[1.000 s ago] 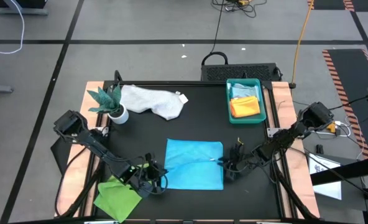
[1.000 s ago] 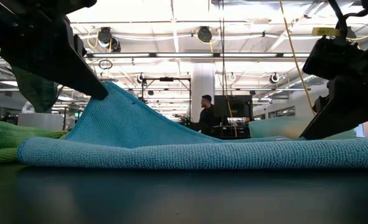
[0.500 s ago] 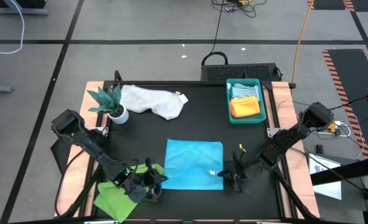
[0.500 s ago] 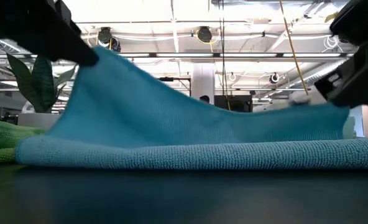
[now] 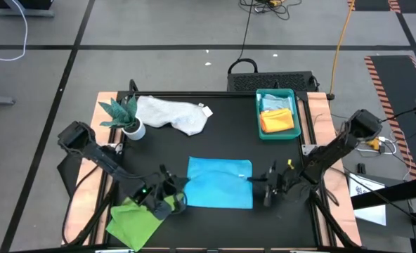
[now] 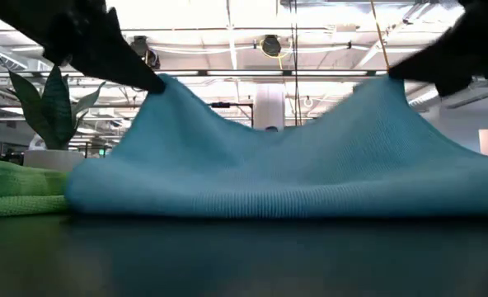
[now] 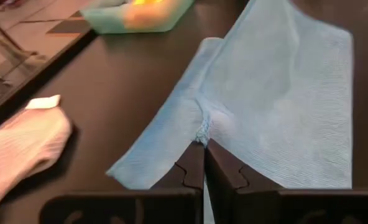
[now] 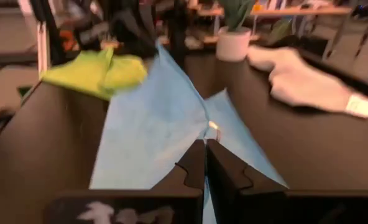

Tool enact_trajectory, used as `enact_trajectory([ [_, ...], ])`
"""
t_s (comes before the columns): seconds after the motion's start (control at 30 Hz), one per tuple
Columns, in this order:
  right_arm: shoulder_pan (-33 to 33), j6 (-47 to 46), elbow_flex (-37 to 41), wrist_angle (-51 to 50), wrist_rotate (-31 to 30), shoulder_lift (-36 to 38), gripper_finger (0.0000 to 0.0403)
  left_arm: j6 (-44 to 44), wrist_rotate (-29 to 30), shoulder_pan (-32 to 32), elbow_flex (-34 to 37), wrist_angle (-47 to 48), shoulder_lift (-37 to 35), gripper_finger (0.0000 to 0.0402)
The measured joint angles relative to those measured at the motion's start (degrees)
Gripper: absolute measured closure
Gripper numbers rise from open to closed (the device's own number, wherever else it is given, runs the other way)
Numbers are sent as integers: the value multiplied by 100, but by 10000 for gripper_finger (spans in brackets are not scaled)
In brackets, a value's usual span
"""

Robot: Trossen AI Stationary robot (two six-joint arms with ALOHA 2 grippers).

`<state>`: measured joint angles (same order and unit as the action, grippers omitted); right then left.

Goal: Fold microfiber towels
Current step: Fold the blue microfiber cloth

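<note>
- Turquoise-blue towel (image 5: pixel 220 183) lies on the near middle of the black table (image 5: pixel 229 133), its two side edges pulled up into peaks while the far part stays flat.
- The left gripper (image 7: pixel 204 149) has its fingers pinched tight on the towel's left edge about midway along, the cloth bunched at the tips.
- The right gripper (image 8: pixel 205 144) is clamped the same way on the right edge, by a small white tag.
- Lime green towel (image 5: pixel 134 219) sits crumpled at the near left edge of the table, just beside the left arm; it looks to hang partly over the edge, though I can't be sure.
- Farther back on the left stands a small plant in a white pot (image 5: pixel 128 118), with a white-grey towel (image 5: pixel 174 114) heaped right beside it.
- At the far right, a teal tray (image 5: pixel 258 112) holds an orange towel (image 5: pixel 277 121) and a pale blue one (image 5: pixel 277 102).
</note>
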<state>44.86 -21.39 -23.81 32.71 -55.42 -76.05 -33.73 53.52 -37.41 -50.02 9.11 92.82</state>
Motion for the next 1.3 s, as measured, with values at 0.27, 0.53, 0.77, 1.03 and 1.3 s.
enact_trajectory([
  [0.27,-385,-784,0,-1490,34,547,402,-141,161,350,0,177,12,397],
  [0.53,-947,-1774,0,-2452,351,203,403,-181,87,561,0,187,397,395],
  [0.77,-1284,-1825,0,-2458,774,-24,403,-482,53,716,0,51,739,390],
  [1.03,-621,-1700,1,-1846,2157,430,403,-472,-896,109,0,-470,366,390],
  [1.3,296,-61,-7,105,1734,791,403,-132,-409,-373,0,-1103,-49,394],
])
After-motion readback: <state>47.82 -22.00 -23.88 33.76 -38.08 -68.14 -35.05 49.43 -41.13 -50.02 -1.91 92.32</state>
